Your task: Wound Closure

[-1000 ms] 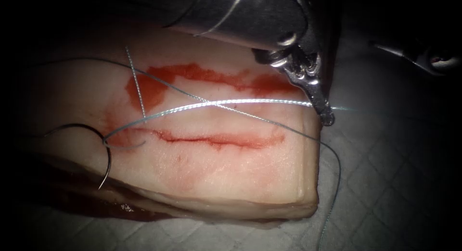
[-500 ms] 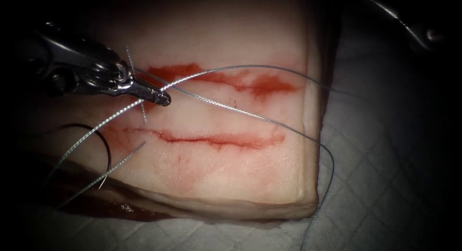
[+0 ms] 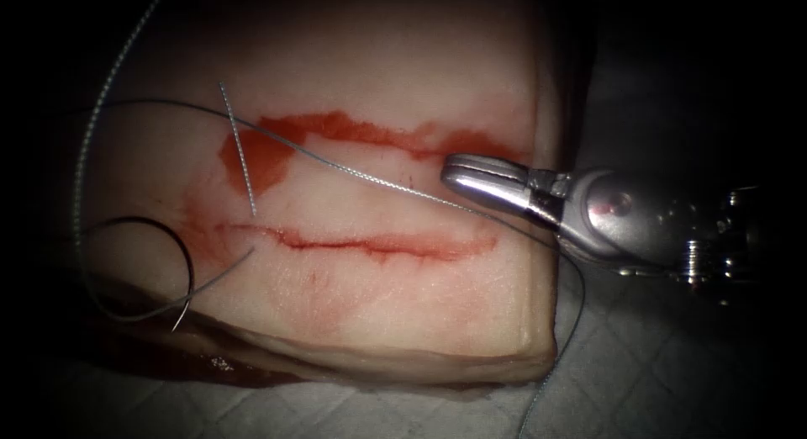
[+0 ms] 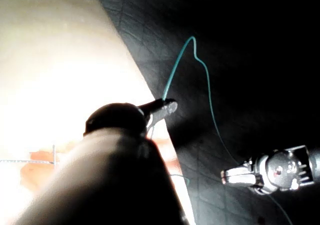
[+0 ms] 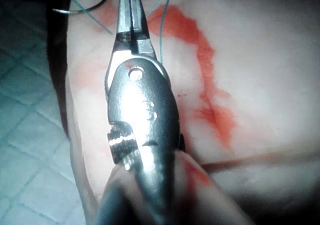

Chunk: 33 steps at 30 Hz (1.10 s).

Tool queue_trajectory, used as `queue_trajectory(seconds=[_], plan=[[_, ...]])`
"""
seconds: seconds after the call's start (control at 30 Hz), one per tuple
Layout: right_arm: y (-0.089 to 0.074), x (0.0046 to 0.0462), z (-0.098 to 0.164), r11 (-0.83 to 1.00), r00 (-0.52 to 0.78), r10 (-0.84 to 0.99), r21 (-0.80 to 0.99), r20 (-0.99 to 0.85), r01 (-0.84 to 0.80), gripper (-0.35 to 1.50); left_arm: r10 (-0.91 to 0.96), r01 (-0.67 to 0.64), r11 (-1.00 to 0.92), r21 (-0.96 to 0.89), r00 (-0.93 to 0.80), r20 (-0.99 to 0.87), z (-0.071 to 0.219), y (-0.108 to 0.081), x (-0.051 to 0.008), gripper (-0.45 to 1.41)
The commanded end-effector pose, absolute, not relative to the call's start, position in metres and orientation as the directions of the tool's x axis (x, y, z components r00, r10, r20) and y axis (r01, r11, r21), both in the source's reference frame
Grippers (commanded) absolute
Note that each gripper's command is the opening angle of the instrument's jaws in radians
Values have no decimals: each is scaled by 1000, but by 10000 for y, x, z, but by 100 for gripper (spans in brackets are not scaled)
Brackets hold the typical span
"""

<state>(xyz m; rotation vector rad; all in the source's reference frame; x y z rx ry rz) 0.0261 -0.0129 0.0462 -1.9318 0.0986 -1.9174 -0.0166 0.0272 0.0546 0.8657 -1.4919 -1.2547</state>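
The tissue (image 3: 353,313) has a cut (image 3: 378,244) running left to right, with red fluid (image 3: 336,126) above it. The dark curved needle (image 3: 190,271) lies free at the tissue's left edge, past the cut's left end, held by neither tool. My right tool (image 3: 458,166) reaches in over the right side, jaws shut, with a thread (image 3: 370,178) strand passing just beneath; I see nothing between them. Its shut jaws (image 5: 130,5) point toward the needle. My left tool (image 4: 167,105) is shut on the thread (image 4: 175,70) off the tissue's edge. The right tool (image 4: 235,175) appears there too.
A long loop of thread (image 3: 84,153) climbs along the left and out at the upper left. A short stiff thread end (image 3: 239,153) stands above the cut's left end. Another strand (image 3: 572,321) hangs down the tissue's right side onto quilted grey cloth (image 3: 672,346).
The left tool, on the thread over the left side half a second ago, has gone up and left with it. The right tool has come in from the upper right and shut.
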Motion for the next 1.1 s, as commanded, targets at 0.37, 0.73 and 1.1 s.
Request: queue_trajectory(seconds=[0.37, 0.73, 1.1], plan=[[-128, 381, 537, -920, 8, -250, -240, 968, 311, -35, -722, 124, 424, 897, -551, 417, 587, 249, -214, -45], [-142, 445, 577, -968, 34, -169, -173, 985, 182, -35, -679, 212, 376, 902, -600, 424, 631, 259, -231, -45], [-142, 447, 572, -983, 221, -159, -175, 962, 51, -35, -626, 386, 435, 813, -520, 582, 683, 246, -164, -45]])
